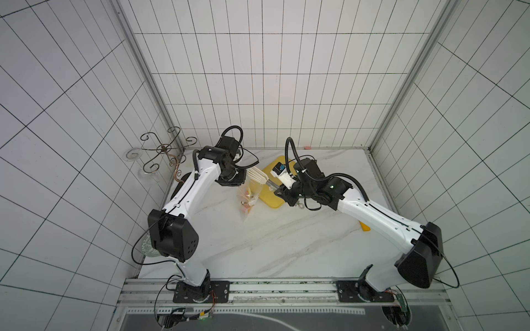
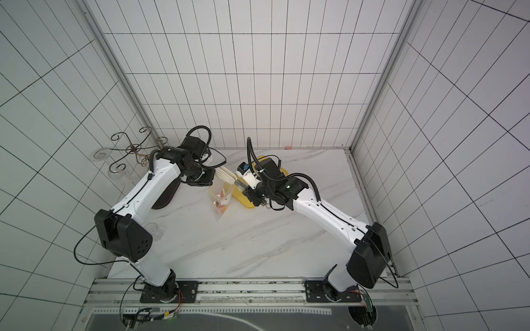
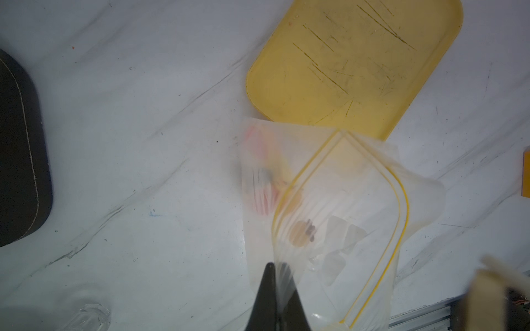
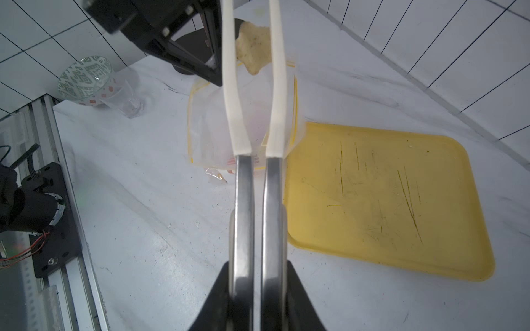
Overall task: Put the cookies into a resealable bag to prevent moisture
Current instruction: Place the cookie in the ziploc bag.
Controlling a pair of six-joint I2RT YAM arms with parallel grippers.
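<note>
**Star cookie poised at the bag's mouth**

Toward the far edge of the desk (image 1: 286, 229), we see the left claw (image 3: 276, 275) pinched fully shut on the lip of the resealable bag (image 3: 329, 186). It holds the yellow-zippered mouth up and gaping. The bag's lower end rests on the desk just beside the yellow tray (image 3: 358, 71), and several cookies (image 3: 302, 233) already lie inside. The right claw (image 4: 258, 289) is closed part-way around the metal arms of a pair of tongs (image 4: 243, 200), whose cream tips squeeze a star cookie (image 4: 253, 47). The tongs' long axis runs from the right claw straight toward the left claw, crossing above the bag. The star cookie hangs near the lip that the left claw grips; we cannot tell whether it sits squarely over the opening. We judge the drop turns on that: the right arm must bring the tips over the mouth before easing its squeeze. The tray shows no cookies, so this looks like the last.
</note>
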